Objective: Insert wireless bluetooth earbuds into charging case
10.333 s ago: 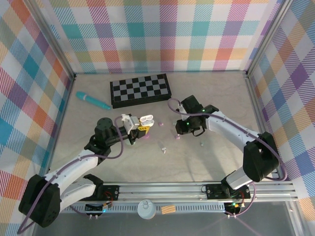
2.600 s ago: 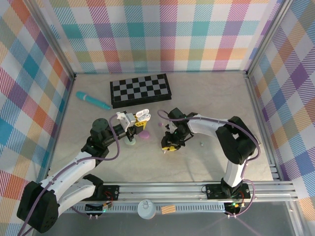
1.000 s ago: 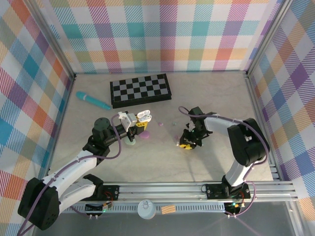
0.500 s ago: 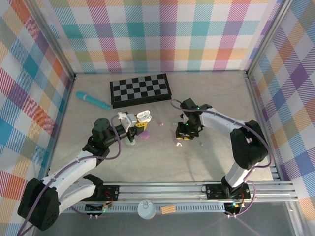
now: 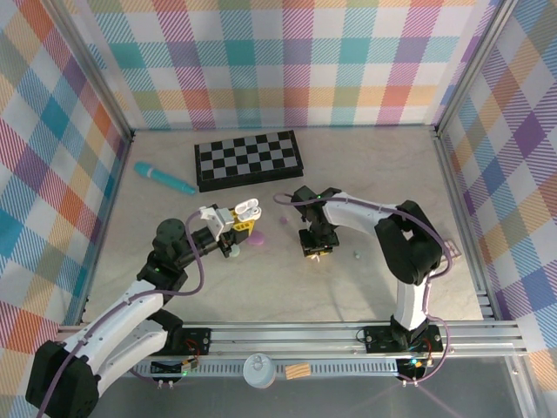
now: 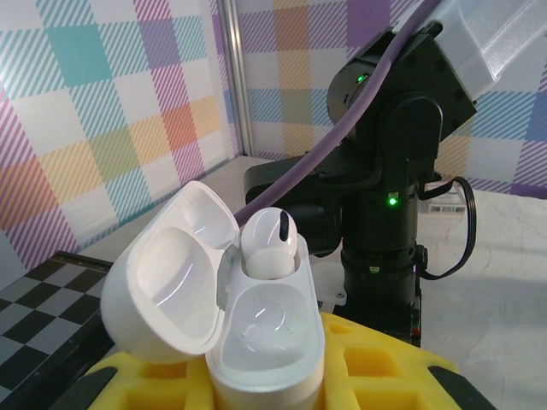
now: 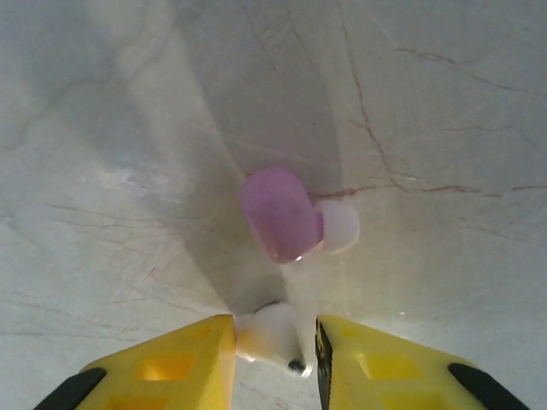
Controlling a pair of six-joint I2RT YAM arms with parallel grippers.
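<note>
The left fingers [image 6: 376,376] clamp a white pebble-shaped plastic charging case [image 6: 235,342] (lid hinged open), with one white stemmed earbud [image 6: 269,248] seated inside. The right fingers [image 7: 171,363], set narrow, are closing around a second white earbud [image 7: 267,335] at the pale marbled bench [image 7: 444,85], just beside a pink plastic earbud [image 7: 278,213]

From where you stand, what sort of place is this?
Probably a robot test booth, not a home: plaid panels on a metal frame wall in a table, a left arm and right arm are bolted to a rail at its edge, and props like a chessboard lie about.
</note>
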